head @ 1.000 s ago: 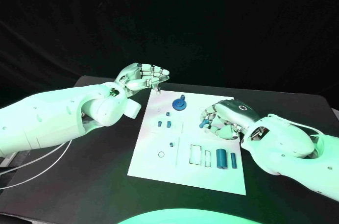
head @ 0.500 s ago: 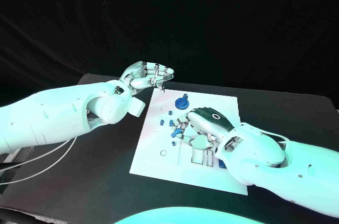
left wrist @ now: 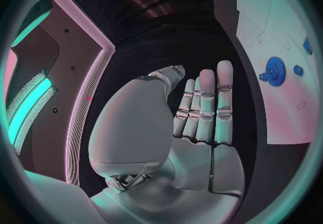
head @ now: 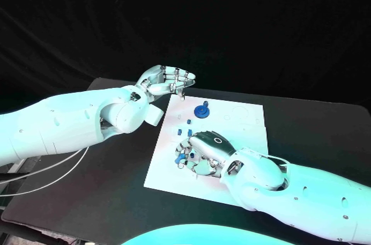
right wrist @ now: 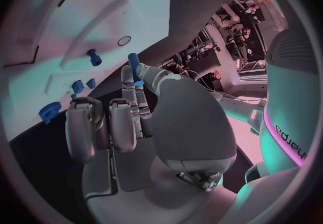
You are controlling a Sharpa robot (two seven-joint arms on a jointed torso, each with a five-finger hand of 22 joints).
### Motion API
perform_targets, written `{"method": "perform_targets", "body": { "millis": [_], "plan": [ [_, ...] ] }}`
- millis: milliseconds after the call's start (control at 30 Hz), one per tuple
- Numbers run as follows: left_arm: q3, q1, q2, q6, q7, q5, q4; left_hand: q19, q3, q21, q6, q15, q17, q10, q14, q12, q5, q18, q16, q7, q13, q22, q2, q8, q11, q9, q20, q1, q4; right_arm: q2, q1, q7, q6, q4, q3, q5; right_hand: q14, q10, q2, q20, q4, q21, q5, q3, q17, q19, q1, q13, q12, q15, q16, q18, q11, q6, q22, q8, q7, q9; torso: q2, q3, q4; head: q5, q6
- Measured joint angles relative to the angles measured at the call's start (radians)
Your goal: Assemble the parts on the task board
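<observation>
The white task board [head: 241,115] lies in the middle of the black table. A blue gear [head: 201,112] stands at its far end, with small blue pieces [head: 179,131] just nearer. My right hand [head: 204,150] hovers over the board's near middle and pinches a small blue part [right wrist: 132,62] between thumb and a finger. The same part shows at its fingertips [head: 180,158]. My left hand [head: 167,82] hangs above the board's far left corner, fingers curled in, holding nothing. The left wrist view shows that hand [left wrist: 199,111] beside the board [left wrist: 269,14] and gear [left wrist: 274,68].
The right wrist view shows the board [right wrist: 101,3] with outlined slots, a blue peg [right wrist: 93,57], two small blue blocks [right wrist: 78,86] and the gear [right wrist: 49,111]. Bare black table [head: 116,164] surrounds the board. Cables [head: 46,172] trail at the near left.
My right hand has swept from the board's right side to its near middle, carrying the blue part and covering the slots and cylinders there. The left hand has barely moved.
</observation>
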Motion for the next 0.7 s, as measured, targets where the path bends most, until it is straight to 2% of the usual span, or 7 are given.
{"method": "perform_targets", "body": {
  "millis": [700],
  "plan": [
    [0.000,0.000,-0.001,0.001,0.000,0.001,-0.001,0.000,0.000,0.000,0.000,0.000,0.000,0.000,0.000,0.000,0.000,0.000,0.000,0.000,0.000,0.000,0.000,0.000,0.000,0.000,0.000,0.000,0.000,0.004,-0.007,-0.034,0.079,-0.012,-0.002,-0.040,0.000,0.001,-0.003,0.000,-0.001,0.000,0.001,-0.001,-0.003,0.000,-0.003,0.001,0.000,0.000,0.000,0.000,0.002,-0.003,0.000,0.000,0.003,0.000,-0.001,0.0018,-0.0017,0.005,-0.007]
  ]
}}
